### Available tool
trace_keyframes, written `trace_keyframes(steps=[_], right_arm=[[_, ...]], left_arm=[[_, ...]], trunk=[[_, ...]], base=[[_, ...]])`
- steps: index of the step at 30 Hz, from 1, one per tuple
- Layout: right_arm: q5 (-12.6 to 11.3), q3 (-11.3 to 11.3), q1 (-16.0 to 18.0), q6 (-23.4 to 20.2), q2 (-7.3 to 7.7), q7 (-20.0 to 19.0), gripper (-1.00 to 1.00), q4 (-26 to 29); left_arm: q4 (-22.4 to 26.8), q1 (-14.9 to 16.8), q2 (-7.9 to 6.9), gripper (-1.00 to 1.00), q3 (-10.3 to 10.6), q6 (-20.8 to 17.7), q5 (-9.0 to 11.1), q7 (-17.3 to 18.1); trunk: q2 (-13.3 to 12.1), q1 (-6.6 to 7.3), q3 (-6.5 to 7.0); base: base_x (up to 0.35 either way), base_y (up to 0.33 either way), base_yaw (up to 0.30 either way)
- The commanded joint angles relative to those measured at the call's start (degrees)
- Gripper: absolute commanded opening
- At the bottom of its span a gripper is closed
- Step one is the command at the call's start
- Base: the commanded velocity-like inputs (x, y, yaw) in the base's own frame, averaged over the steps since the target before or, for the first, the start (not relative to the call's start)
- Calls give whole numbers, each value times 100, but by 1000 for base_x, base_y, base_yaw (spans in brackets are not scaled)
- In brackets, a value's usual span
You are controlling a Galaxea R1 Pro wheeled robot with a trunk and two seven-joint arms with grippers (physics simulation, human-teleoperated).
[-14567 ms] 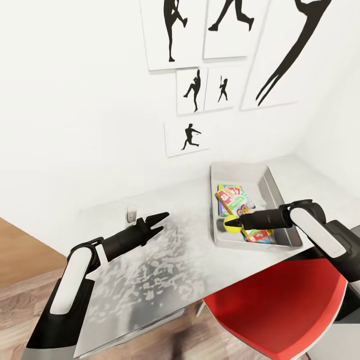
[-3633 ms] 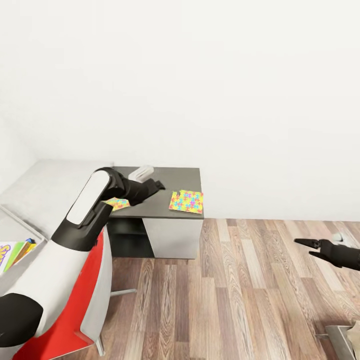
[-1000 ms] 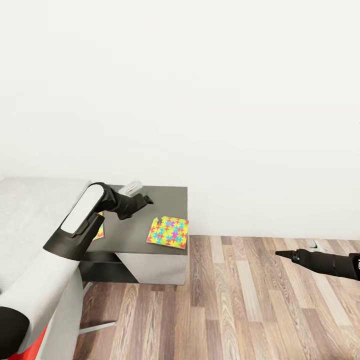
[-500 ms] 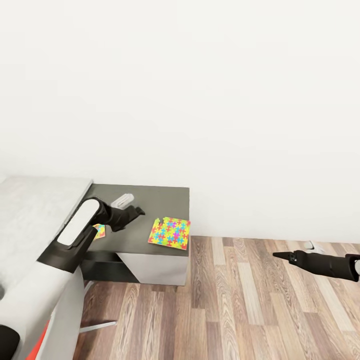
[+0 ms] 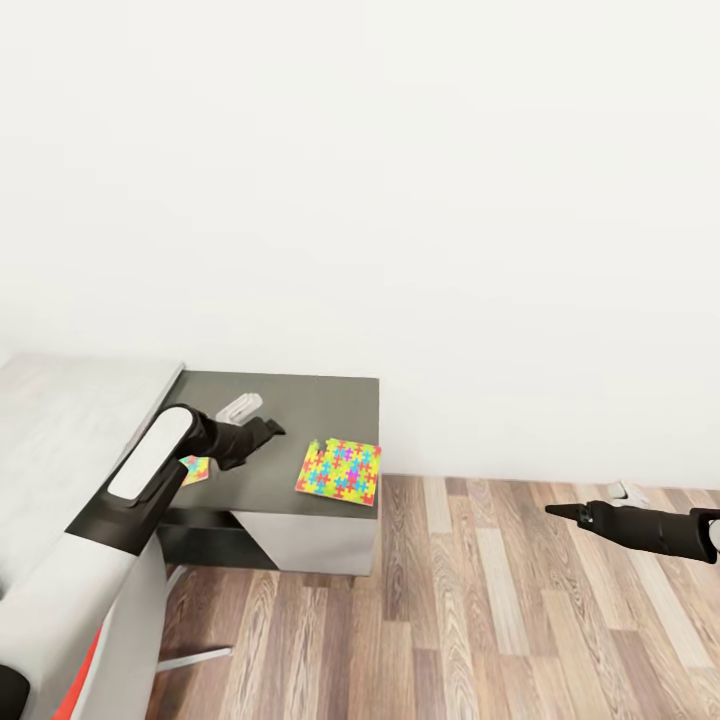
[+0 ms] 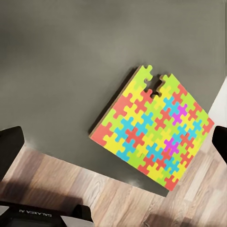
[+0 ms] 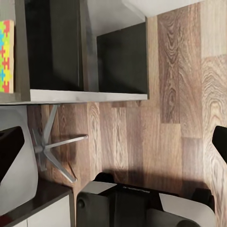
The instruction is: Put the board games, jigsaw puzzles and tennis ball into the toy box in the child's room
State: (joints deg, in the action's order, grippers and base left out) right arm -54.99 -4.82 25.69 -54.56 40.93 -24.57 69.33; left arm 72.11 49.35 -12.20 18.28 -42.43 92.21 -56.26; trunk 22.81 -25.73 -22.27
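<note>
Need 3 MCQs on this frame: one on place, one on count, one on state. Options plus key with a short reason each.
1. Where does the fully visible jigsaw puzzle lie?
A. On the floor
B. On the dark grey section of the table, at its front corner
C. On the bed

2. How many jigsaw puzzles show in the head view?
A. One
B. Two
C. Three

3. What state is the left gripper in?
A. Shut on the puzzle
B. Open, holding nothing
C. Shut on a ball

Key:
1. B, the sheet lies flat at the dark top's front corner, near the edge above the wood floor.
2. B, a second jigsaw puzzle peeks out from behind the left arm.
3. B, in the left wrist view the fingers stand wide apart with the puzzle below them, untouched.
</note>
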Motion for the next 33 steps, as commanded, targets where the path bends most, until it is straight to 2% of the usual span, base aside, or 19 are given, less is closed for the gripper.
trace_keyframes(steps=[1,20,26,28,30,31,33], right_arm=[[33,-8,7,-9,5,-39,100,-1],[33,-1,10,-11,3,-39,100,1],[33,-1,8,-11,3,-39,100,5],[33,-3,7,-11,3,-39,100,7],[33,-5,7,-11,3,-39,100,8],[33,-5,7,-11,3,-39,100,8],[33,-7,7,-11,3,-39,100,12]], left_arm=[[6,6,-5,100,10,-1,43,-49],[-135,-4,13,100,21,-2,30,9],[-476,-10,33,100,29,0,-13,281],[-667,-11,43,100,34,3,-143,535],[-879,-12,60,100,38,4,-356,847],[-879,-12,60,100,38,4,-356,847],[-1114,-12,107,100,38,5,-599,1204]], trunk=[[10,-5,-10],[10,-5,-10],[10,-5,-10],[10,-5,-10],[10,-5,-10],[10,-5,-10],[10,-5,-10]], base=[[189,0,0],[272,0,0],[82,0,0],[39,0,0],[25,0,0],[22,0,0],[16,0,0]])
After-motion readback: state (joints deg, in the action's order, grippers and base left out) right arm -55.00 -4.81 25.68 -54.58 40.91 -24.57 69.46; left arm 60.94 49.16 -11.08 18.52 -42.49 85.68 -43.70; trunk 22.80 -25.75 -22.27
